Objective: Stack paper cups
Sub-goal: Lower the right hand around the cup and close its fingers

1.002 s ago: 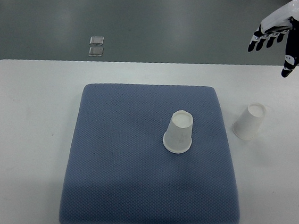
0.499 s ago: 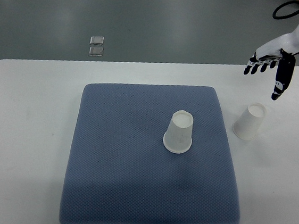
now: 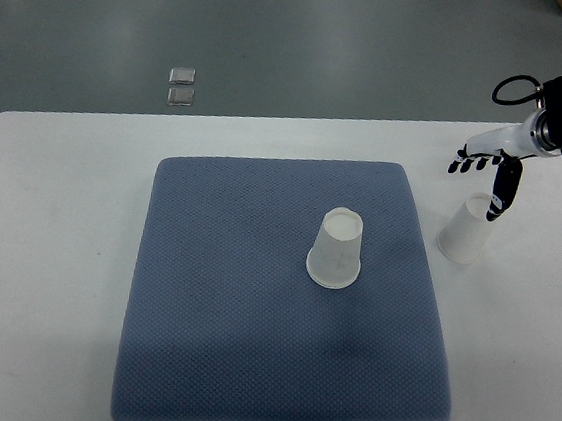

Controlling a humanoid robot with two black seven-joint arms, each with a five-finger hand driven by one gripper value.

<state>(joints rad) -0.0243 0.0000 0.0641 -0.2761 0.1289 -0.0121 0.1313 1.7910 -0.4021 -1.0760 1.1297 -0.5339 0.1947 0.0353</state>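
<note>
The right hand [image 3: 489, 162] drops lower and nearer, fingers spread, its thumb now over the desk cup [image 3: 467, 228].

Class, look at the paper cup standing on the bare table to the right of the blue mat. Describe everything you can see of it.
The paper cup is plain white, upside down with its closed base on top, leaning slightly. It rests on the white table, apart from the blue mat. The right hand is above it with fingers spread; its thumb tip overlaps the cup's top edge, though contact cannot be confirmed.
</note>
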